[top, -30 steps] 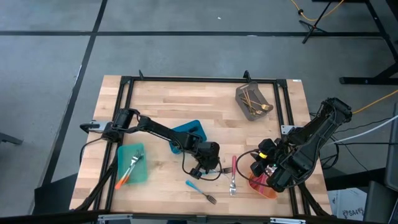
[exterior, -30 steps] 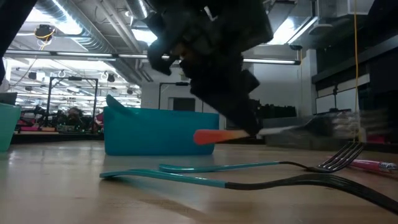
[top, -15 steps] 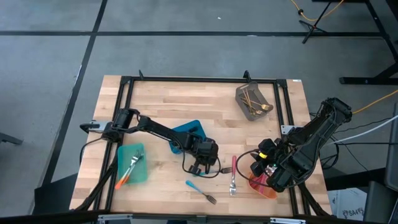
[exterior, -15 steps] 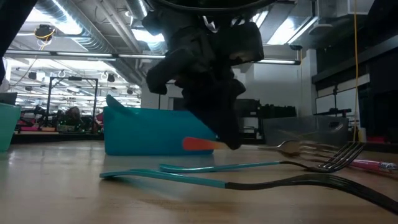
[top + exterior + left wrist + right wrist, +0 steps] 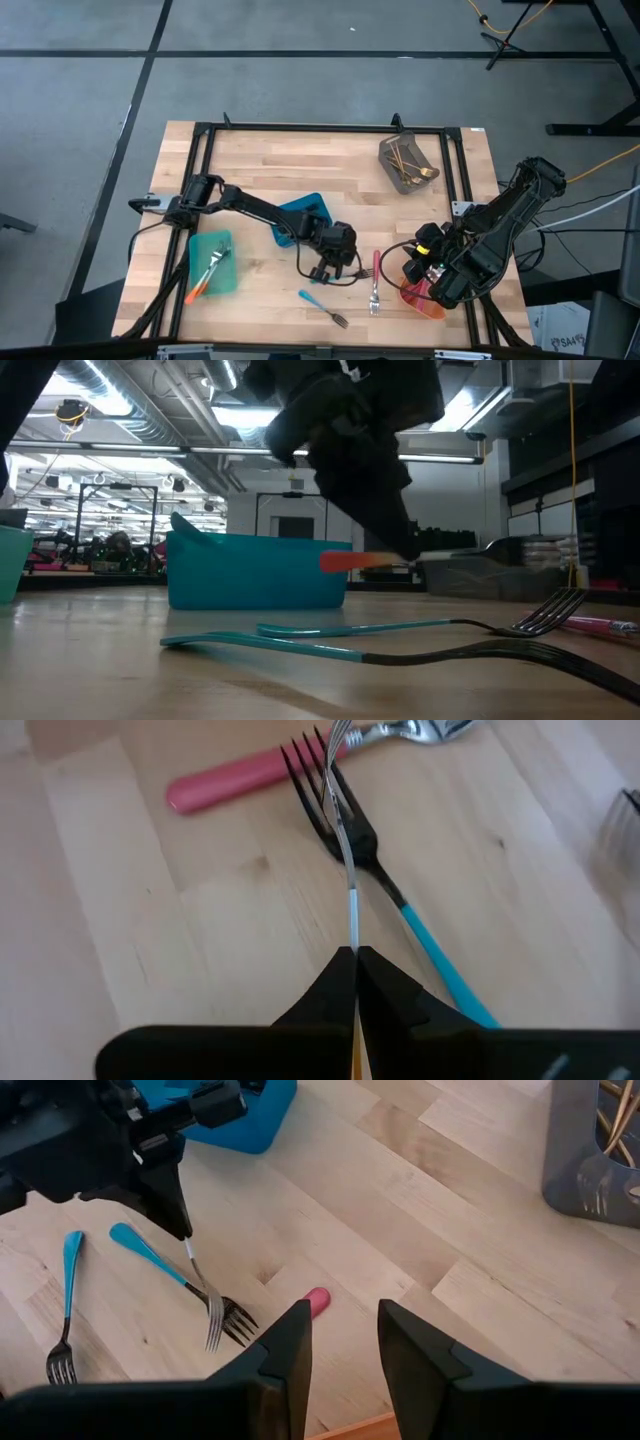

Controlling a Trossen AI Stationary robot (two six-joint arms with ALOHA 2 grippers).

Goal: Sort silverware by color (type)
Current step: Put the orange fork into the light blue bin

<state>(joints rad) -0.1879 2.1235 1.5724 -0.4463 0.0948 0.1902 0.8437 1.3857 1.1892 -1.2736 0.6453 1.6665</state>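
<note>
High view shows the left tool [image 5: 333,262] near the middle of the worktop [image 5: 250,170], shut tight on an orange fork [image 5: 350,560]. That fork hangs just above the wood, not in any bin yet.

Some sorting looks done. Gold pieces [image 5: 408,168] lie in the grey bin [image 5: 392,148] at the far right. One orange fork and one more piece [image 5: 210,268] lie in the teal bin [image 5: 225,285] at the near left.

Some is left. Two blue forks [image 5: 180,1275] and a pink fork [image 5: 376,285] lie loose on the worktop near the front. The blue bin [image 5: 310,205] sits just behind the left tool.

The right tool [image 5: 340,1350] waits at the near right by the orange bin [image 5: 430,305]. Its two fingers stand apart, and I see nothing between them.
</note>
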